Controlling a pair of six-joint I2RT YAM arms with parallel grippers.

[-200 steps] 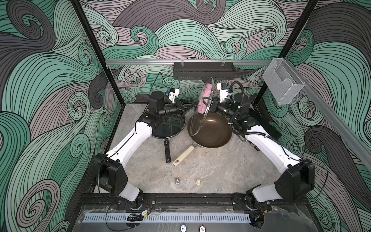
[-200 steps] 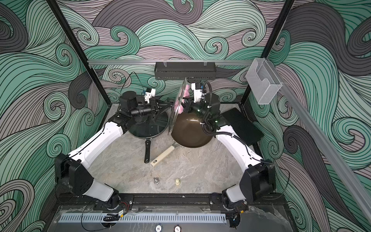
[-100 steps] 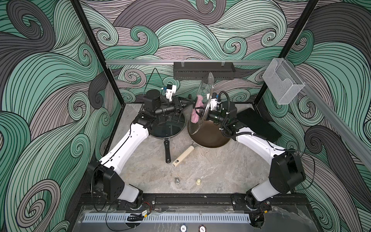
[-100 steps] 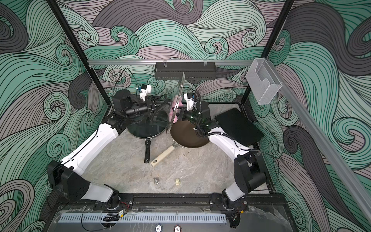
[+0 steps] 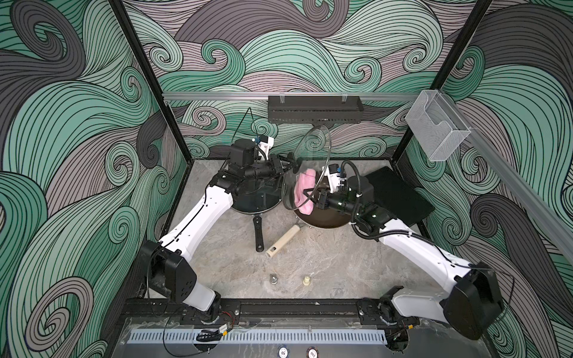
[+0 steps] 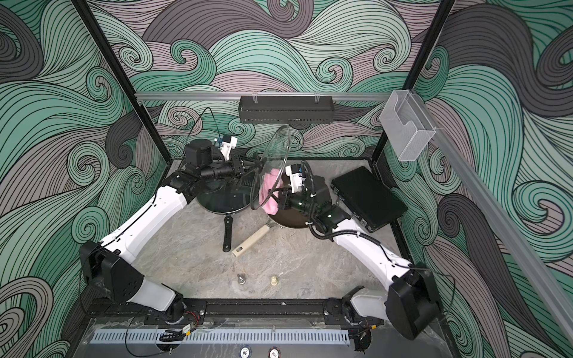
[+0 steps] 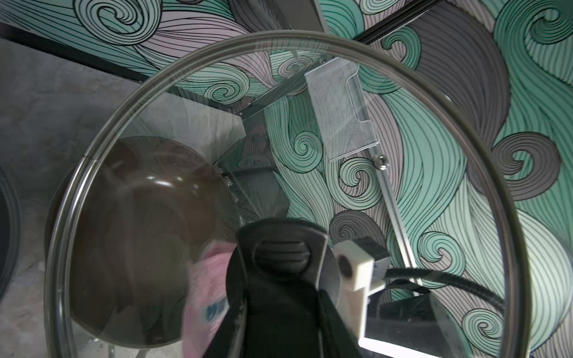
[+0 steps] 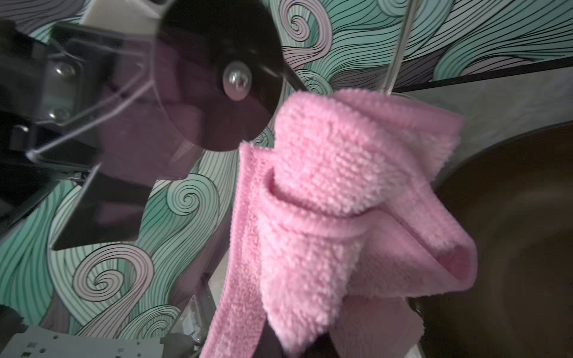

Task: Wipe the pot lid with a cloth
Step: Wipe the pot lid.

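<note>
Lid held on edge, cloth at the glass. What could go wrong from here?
1. The left pincer holds the lid only at its centre, on edge above the brown pan. A hard push might turn or slip it, and the glass would hit the pan.
2. The cloth is bunched in the right pincer. Little of it wipes, and the tips may scrape the glass.

Marbled tabletop (image 5: 325,263): black pan (image 5: 263,203), brown pan (image 5: 324,220), black case (image 5: 397,195), grey knob (image 5: 273,279), cream knob (image 5: 306,280)
</note>
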